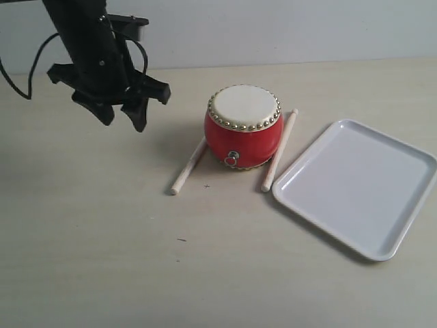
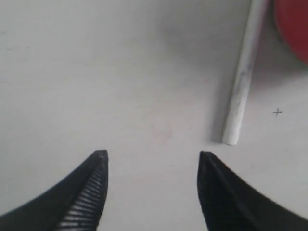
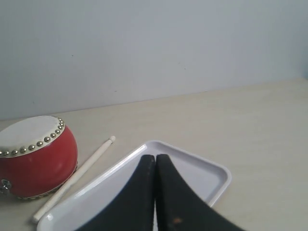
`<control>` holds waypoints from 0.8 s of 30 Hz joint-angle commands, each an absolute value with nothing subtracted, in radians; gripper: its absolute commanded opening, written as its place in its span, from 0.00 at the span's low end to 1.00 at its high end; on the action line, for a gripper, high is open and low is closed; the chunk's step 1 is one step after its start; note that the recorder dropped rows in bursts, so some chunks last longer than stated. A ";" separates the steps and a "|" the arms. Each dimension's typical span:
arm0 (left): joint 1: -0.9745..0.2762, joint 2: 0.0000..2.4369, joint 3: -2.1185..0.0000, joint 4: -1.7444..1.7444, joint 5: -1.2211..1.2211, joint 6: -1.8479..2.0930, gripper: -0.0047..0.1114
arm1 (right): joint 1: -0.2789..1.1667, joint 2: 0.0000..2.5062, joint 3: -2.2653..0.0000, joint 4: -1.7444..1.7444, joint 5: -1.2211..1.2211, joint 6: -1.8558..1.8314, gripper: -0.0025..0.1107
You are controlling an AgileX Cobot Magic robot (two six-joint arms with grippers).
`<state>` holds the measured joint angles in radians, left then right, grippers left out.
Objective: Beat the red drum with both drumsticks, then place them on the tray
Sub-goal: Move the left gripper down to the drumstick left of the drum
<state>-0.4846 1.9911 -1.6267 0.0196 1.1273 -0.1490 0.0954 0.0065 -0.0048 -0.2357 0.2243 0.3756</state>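
The red drum point(image 1: 244, 128) stands upright on the table, cream skin up. One drumstick point(image 1: 189, 166) lies on the table at its left, the other point(image 1: 279, 151) at its right, between drum and white tray point(image 1: 382, 198). My left gripper point(image 1: 124, 117) hangs open above the table, left of the drum, with nothing between its fingers. In the left wrist view the left gripper point(image 2: 152, 154) sits just short of the left stick's butt end point(image 2: 240, 86). My right gripper point(image 3: 155, 157) is shut and empty, held level short of the tray point(image 3: 216, 173); the drum point(image 3: 36, 156) and a stick point(image 3: 77, 175) lie beyond.
The pale table runs to a light wall at the back. A small pencil cross point(image 1: 207, 185) marks the table in front of the drum. The left arm's black body and cables point(image 1: 89, 41) rise at the upper left.
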 commanded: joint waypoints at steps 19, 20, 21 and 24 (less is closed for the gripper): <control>-0.582 2.138 -1.634 -0.060 0.994 -0.198 0.58 | 0.097 0.000 0.000 -0.239 0.219 0.368 0.02; -0.584 2.144 -1.634 -0.063 0.992 -0.194 0.57 | 0.097 0.000 0.000 -0.239 0.219 0.368 0.02; -0.586 2.149 -1.634 -0.063 0.992 -0.191 0.57 | 0.097 0.000 0.000 -0.239 0.219 0.368 0.02; -0.598 2.167 -1.634 -0.048 0.988 -0.186 0.57 | 0.097 0.000 0.000 -0.239 0.219 0.368 0.02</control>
